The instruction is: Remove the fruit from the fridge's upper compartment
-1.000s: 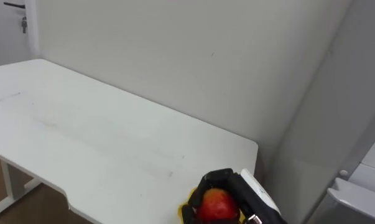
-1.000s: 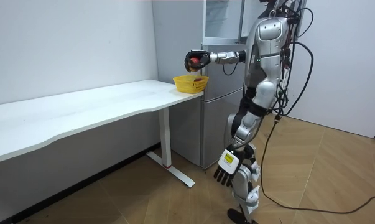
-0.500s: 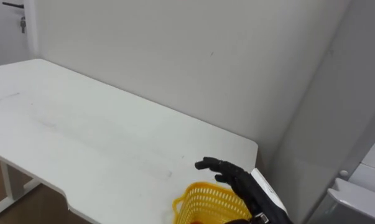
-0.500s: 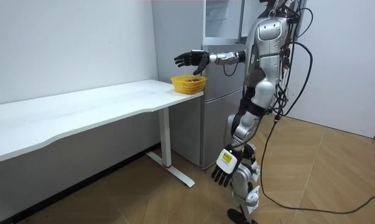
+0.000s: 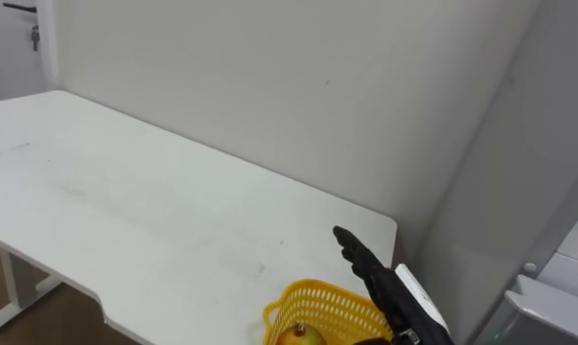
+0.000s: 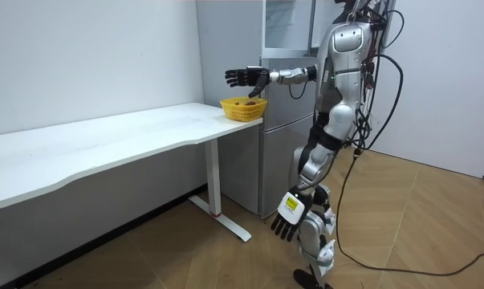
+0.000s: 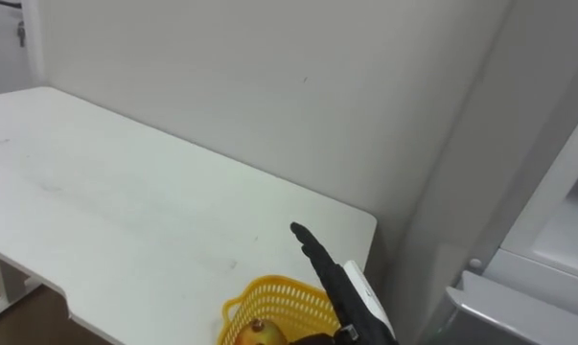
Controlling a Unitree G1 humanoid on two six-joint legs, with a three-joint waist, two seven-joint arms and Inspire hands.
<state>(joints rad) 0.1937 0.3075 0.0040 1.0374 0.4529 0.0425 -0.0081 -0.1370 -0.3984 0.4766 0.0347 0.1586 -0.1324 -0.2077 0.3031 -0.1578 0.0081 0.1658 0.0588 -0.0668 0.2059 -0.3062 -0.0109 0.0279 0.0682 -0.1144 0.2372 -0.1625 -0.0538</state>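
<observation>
Round fruit (image 5: 301, 335) in yellow lattice basket (image 5: 332, 305), smooth white table (image 5: 126, 220); right hand (image 5: 365, 264) at one o'clock, fingers straight, released; left hand (image 6: 288, 217) hanging, relaxed.

From our head we look down closely at table (image 5: 154, 211) and basket (image 5: 336, 305); the room view, well off, shares both.

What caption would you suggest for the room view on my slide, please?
Robot beside the fridge, open right hand above the fruit in the basket on the table.
</observation>
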